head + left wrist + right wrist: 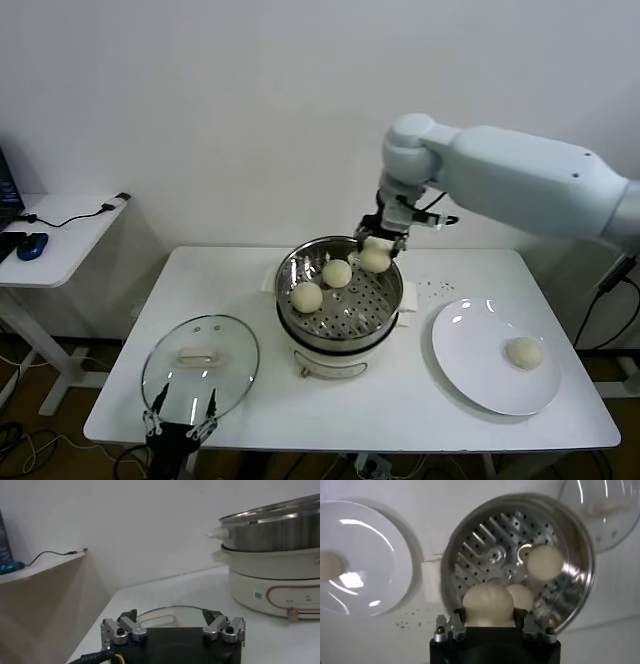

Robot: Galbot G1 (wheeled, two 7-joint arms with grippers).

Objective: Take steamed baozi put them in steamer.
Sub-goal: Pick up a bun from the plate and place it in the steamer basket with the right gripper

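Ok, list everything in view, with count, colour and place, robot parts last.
steamed baozi: four, cream-white; two in the steamer, one held over its far rim, one on the plate.
steamer: one, shiny steel basket on a white base, table centre.
plate: one, white, right of the steamer.
glass lid: one, clear with white handle, left of the steamer.
table: one, white.
side desk: one, white, far left, with a blue mouse.
right end effector: shut on a baozi above the steamer.
left end effector: open, parked at the table's near edge by the lid.
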